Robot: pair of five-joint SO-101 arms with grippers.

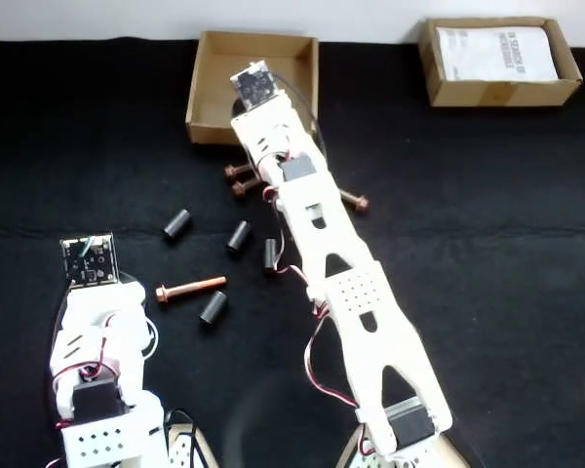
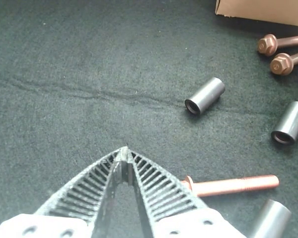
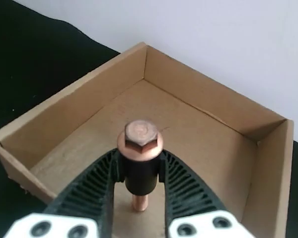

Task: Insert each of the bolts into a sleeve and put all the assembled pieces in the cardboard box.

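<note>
1. Nearest me, the left gripper (image 2: 124,153) hangs low over the black cloth-covered table (image 2: 64,74), its ribbed fingers pressed together on nothing. A loose copper-coloured flanged bolt (image 2: 233,185) lies just beside it. Coming in with the fingers pressed together like that would likely shove the bolt away.
2. Past it lie short dark grey metal sleeves (image 2: 204,95), all on their sides. They are round, so I'd expect any nudge to roll them.
3. Farther on, the right gripper (image 3: 139,161) pinches an assembled piece upright over the floor of the open brown cardboard box (image 3: 89,99). The copper bolt head (image 3: 140,139) rests on top of its dark sleeve (image 3: 140,181).
4. The fingers hold the sleeve, not the bolt. If the piece tips as it drops, the bolt could slide out and the pair come apart in the box.
5. The right wrist view makes that grip plain, while in the high view the arm's own body covers it. The high view gives the tally instead: four loose sleeves, four loose bolts, and three bolts (image 1: 240,180) close under the outstretched arm, where its cables might snag them.
</note>
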